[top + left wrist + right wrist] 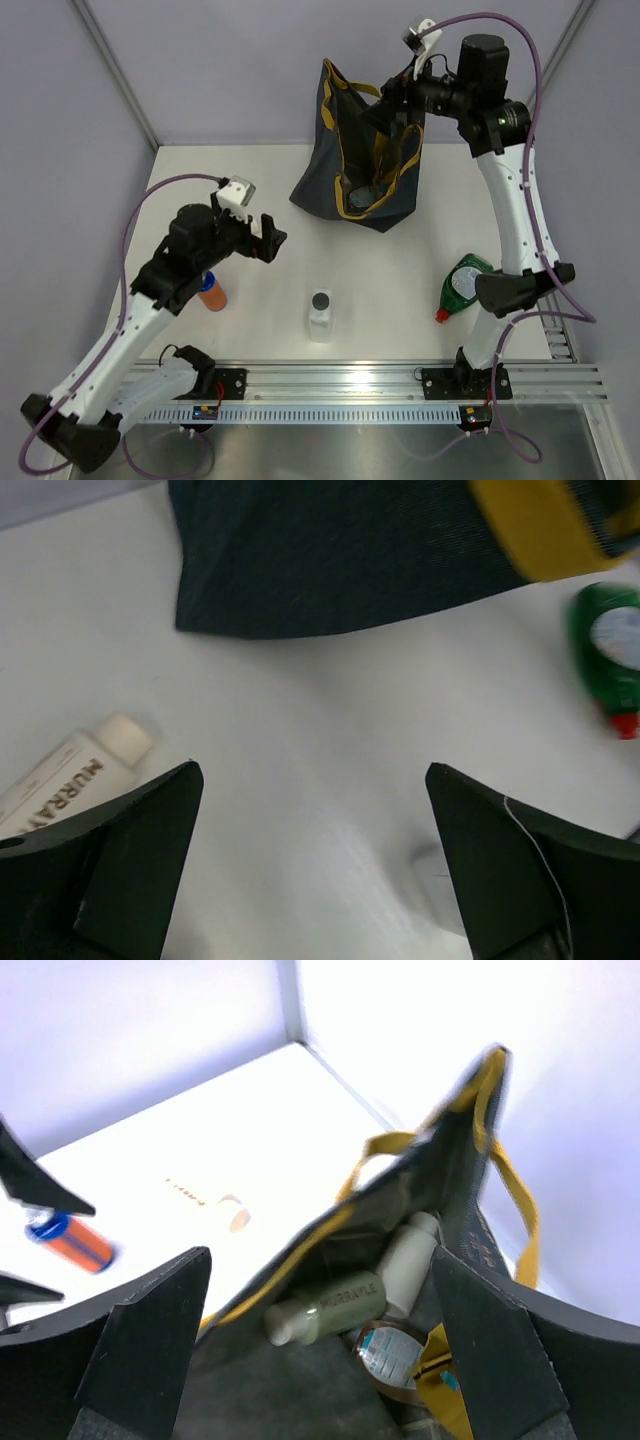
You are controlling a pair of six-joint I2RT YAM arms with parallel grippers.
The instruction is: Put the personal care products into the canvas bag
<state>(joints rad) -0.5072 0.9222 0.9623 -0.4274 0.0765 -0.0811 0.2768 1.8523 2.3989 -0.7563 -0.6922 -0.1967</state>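
Two YAM units: left arm point(120, 325) and right arm point(507, 200), white shells w/ black joints and black bases. Purple cables point(185, 178) loop along each. White camera blocks point(237, 193) cap the wrists. Green LED point(497, 121) lit on a rt-arm joint. Matte black, wedge-shaped pincer fingers point(120, 860).

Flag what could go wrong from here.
1. The right gripper hangs open over the bag, close to a yellow handle. Pulling away, it might snag the handle and tip the bag.
2. The green bottle lies right beside the right arm's elbow. A swing there could knock it away.
3. The white bottle stands upright near the open left gripper. A careless approach could topple it.
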